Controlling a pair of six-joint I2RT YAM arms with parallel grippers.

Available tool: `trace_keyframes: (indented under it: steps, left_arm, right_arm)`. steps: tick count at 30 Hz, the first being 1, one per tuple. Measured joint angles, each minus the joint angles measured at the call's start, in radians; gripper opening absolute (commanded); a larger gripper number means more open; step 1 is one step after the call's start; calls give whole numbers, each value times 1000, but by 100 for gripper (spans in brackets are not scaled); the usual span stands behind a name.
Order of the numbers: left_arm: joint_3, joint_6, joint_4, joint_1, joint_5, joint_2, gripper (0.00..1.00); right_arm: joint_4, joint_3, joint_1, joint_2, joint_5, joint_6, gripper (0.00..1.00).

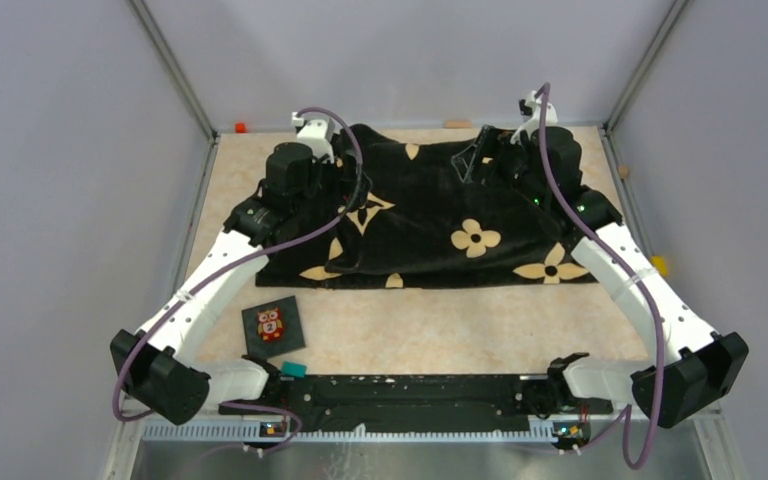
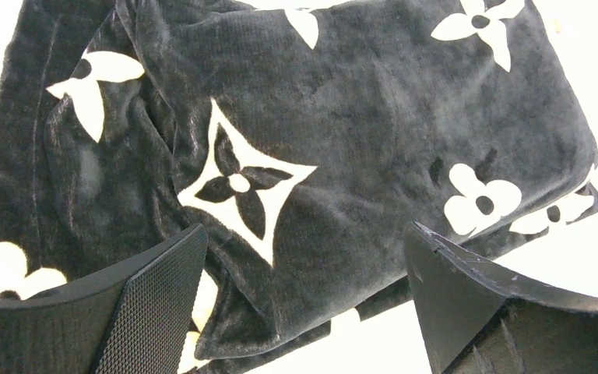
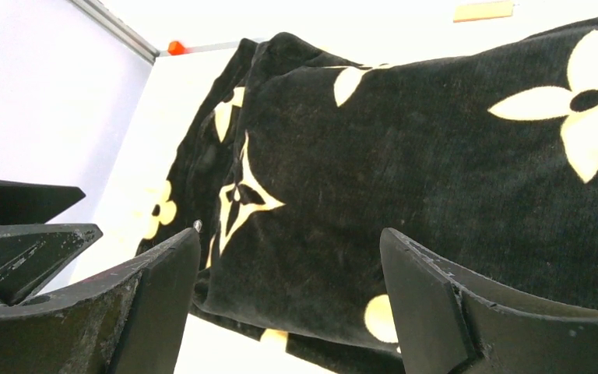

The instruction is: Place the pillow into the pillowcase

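While the left gripper [image 2: 304, 234] and right gripper [image 3: 290, 234] hang spread and empty over its opposite ends, the black velvety flower-printed pillowcase [image 1: 440, 215] lies left-to-right across the beige table [image 1: 410, 330], slack folds nearest the left, pillow unseen.

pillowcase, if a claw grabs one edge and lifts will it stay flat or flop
The pillowcase would probably flop: one end lies in soft folds. The velvety pile likely grips rather than slips. It looks flat in the middle, so it may feel about as light as bare cloth.
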Motion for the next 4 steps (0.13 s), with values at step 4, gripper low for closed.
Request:
trace_keyframes:
  steps: [4]
  left_arm:
    - [-5, 5, 1, 0, -2, -2, 99]
  right_arm:
    - [0, 0, 0, 0, 0, 0, 84]
